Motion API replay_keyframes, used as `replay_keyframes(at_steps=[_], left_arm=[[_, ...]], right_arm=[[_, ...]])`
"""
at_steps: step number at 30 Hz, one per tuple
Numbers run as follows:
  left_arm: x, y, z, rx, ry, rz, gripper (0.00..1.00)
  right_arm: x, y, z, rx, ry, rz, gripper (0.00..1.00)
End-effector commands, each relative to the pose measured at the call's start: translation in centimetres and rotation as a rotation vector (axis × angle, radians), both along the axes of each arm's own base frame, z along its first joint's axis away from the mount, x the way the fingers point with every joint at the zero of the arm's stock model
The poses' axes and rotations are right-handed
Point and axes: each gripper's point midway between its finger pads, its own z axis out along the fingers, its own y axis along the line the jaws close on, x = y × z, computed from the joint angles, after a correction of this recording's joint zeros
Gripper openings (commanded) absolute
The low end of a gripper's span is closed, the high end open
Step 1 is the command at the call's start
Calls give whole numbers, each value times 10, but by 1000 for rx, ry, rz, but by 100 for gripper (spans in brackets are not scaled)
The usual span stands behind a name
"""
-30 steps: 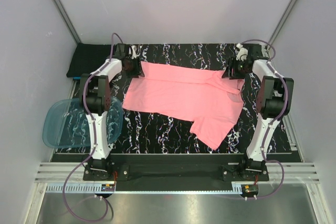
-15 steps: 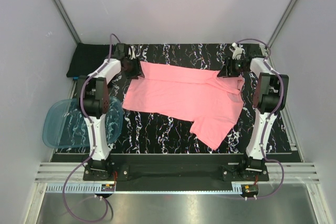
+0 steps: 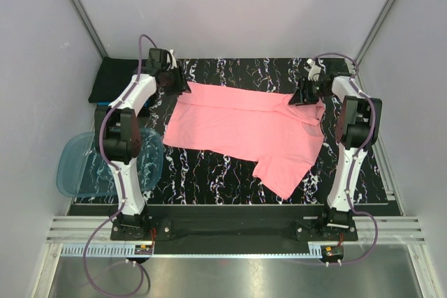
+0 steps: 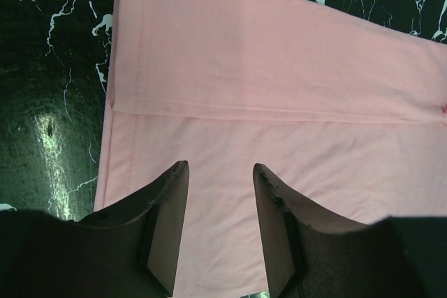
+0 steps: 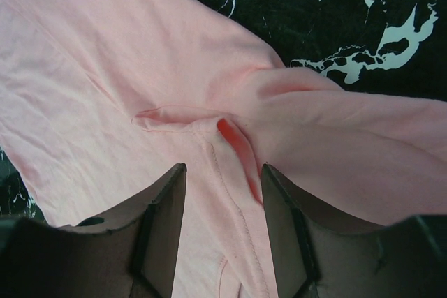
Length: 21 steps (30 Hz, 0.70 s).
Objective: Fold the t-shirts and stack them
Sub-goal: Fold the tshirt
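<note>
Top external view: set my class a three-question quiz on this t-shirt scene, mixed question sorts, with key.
1. True or false: the left gripper and right gripper both stand open over the salmon-pink cloth t-shirt.
2. The translucent blue plastic tub sits on the robot's: A) left B) right
3. Fill in: both grippers are at the t-shirt's ____ edge (near or far).
Key: 1 true; 2 A; 3 far.

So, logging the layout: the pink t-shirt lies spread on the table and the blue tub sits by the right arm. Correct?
Not quite: the blue tub sits by the left arm, not the right; the top view shows it. The pink t-shirt does lie spread on the table.
</note>
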Motion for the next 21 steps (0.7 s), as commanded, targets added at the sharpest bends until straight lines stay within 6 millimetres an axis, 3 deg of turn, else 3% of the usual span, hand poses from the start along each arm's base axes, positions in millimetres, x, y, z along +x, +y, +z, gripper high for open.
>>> replay_keyframes(at_steps=[1,14,21], left_arm=[[6,-3,40,-14,-87,-19,47],[8,0,48,-20,-102,-13,47],[10,2,50,-32,-104,-6,47]], right_arm=[[7,5,11,20,-28,34,54],[3,6,3,20,21,51,51],[5,9,14,35,-12,56,27]])
